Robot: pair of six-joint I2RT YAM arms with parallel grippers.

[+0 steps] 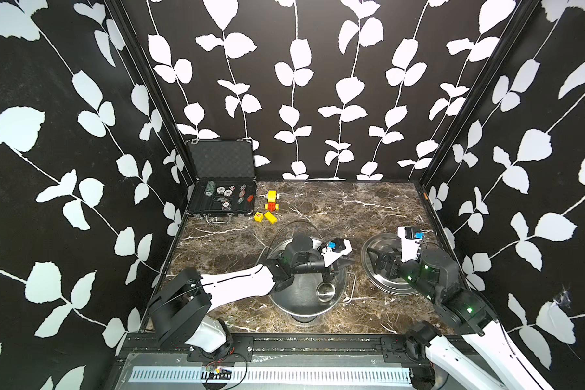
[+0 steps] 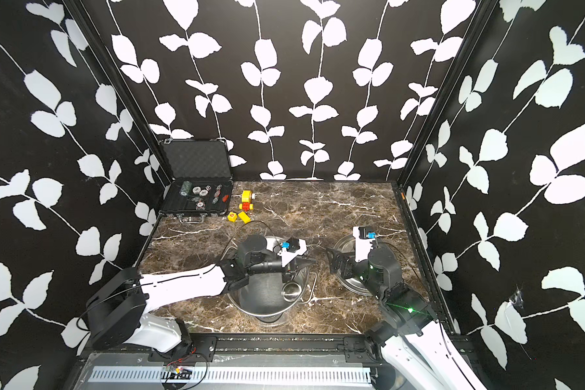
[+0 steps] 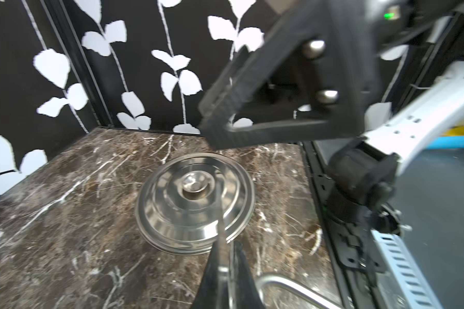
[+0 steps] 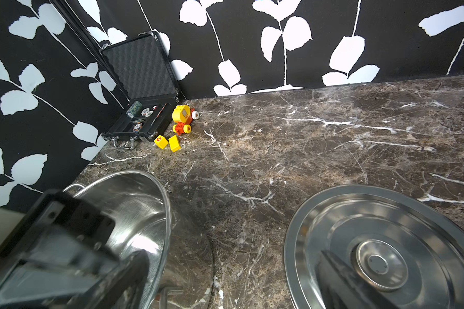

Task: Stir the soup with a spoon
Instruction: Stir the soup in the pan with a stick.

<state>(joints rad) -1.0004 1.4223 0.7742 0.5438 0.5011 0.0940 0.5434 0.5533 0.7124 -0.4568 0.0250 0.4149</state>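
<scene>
The left hand [image 1: 347, 262] is closed on the thin handle of the spoon [image 1: 324, 291], so its round bowl hangs inside the pot [image 1: 293, 302], ready to stir, I think. The right hand [image 1: 374, 260] hovers open above the lid [image 1: 387, 287], laid aside on the tabletop [image 1: 352, 209].

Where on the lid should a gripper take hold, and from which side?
Probably the round knob at its centre, from straight above: the lid lies flat, knob up, its thin rim low on the table, leaving little edge to pinch.
</scene>
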